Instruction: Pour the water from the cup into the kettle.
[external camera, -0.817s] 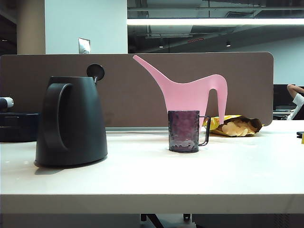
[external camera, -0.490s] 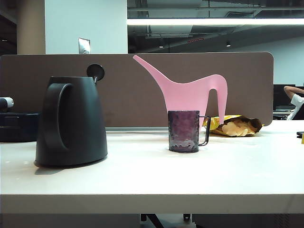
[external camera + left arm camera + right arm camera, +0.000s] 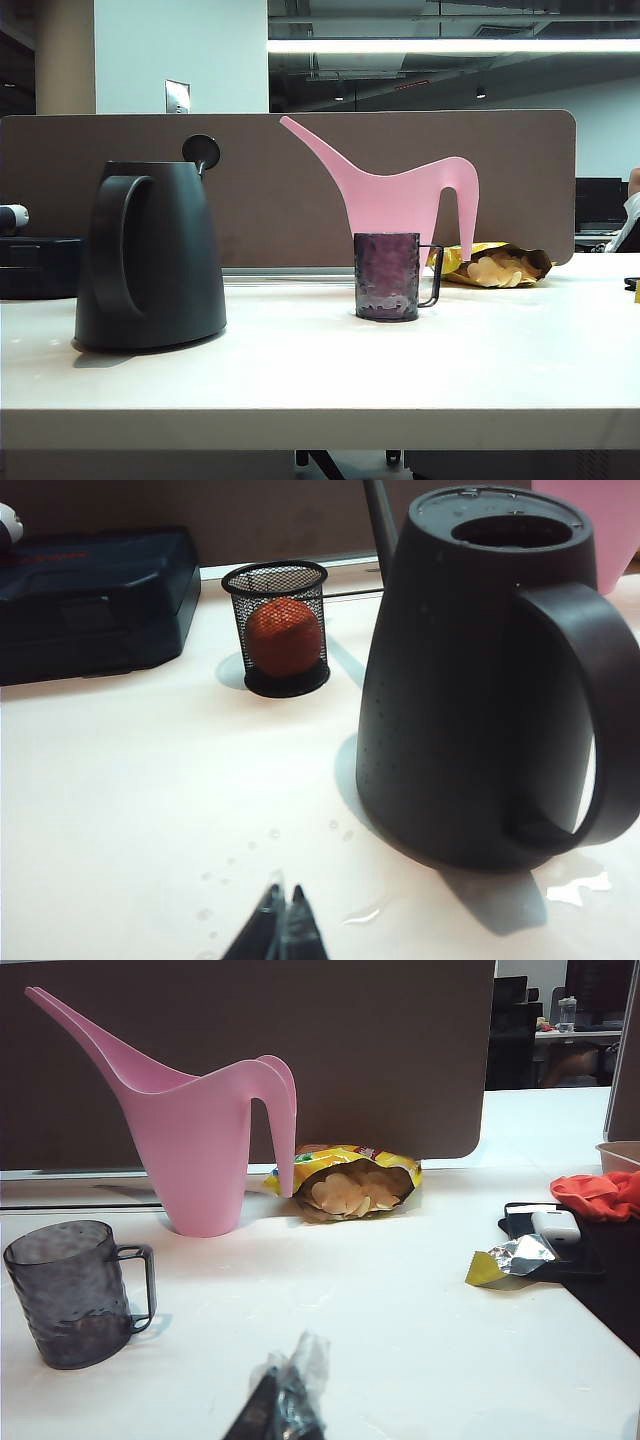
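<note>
Exterior view: a matte black kettle (image 3: 150,255) stands upright on the left of a white desk (image 3: 330,385), its loop handle facing the camera and a round black disc showing behind the rim. Well apart to its right, near the middle of the desk, sits the small translucent purple-grey cup (image 3: 388,276), upright, its thin dark handle pointing right. Behind the cup stands a pink watering can (image 3: 400,200) (long spout aimed up and left), and an open yellow bag of chips (image 3: 495,265) lies beside it against a brown divider panel (image 3: 290,190). Neither arm shows here.

Left wrist view: the left end effector (image 3: 283,925) hovers low over the desk with its dark fingertips pressed together, holding nothing. The kettle (image 3: 480,680) looms just ahead, mouth uncovered, with small puddles and droplets on the desk around its base. Farther back stand a black mesh pen cup (image 3: 280,630) holding an orange ball (image 3: 284,637), and a dark blue case (image 3: 95,600).

Right wrist view: the right end effector (image 3: 285,1405) is closed and empty, its tips wrapped in clear film. The cup (image 3: 70,1292) sits ahead of it to one side, apart from the fingers; beyond are the watering can (image 3: 205,1150), the bag of chips (image 3: 350,1185), a crumpled foil wrapper (image 3: 505,1260) and an orange cloth (image 3: 600,1195).
</note>
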Robot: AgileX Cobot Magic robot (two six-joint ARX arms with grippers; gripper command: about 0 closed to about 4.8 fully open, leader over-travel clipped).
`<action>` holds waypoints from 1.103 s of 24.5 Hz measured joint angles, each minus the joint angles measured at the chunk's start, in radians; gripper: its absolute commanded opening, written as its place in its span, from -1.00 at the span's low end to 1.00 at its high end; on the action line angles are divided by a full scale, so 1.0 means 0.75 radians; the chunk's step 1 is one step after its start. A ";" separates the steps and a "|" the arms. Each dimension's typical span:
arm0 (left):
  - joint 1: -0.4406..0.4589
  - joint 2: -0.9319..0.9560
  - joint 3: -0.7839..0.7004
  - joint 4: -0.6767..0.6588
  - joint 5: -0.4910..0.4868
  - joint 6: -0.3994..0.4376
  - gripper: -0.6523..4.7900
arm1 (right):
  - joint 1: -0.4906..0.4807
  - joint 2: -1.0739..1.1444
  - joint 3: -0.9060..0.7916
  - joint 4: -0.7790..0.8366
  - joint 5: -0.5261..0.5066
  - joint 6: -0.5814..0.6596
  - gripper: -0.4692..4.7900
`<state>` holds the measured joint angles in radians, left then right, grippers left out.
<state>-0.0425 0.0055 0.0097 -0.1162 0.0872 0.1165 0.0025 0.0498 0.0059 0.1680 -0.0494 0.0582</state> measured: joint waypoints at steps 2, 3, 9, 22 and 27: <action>0.000 0.000 0.000 0.000 0.002 0.000 -0.78 | 0.000 0.000 0.008 -0.005 -0.015 0.001 -0.84; 0.000 0.000 0.000 0.000 0.003 0.000 -0.78 | 0.000 0.000 0.021 -0.022 -0.022 0.002 -0.84; 0.000 0.000 0.000 0.000 0.073 0.000 -0.78 | 0.000 0.000 0.253 -0.276 -0.030 0.028 -0.84; 0.000 0.000 0.001 0.001 0.449 -0.001 -0.78 | 0.002 0.486 0.738 -0.514 -0.351 0.031 -0.60; 0.000 0.000 0.001 0.001 0.512 -0.020 -0.78 | 0.002 0.694 0.745 -0.428 -0.426 0.031 -0.19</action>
<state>-0.0425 0.0055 0.0101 -0.1158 0.4709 0.1017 0.0040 0.5705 0.5644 -0.1528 -0.3687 0.0814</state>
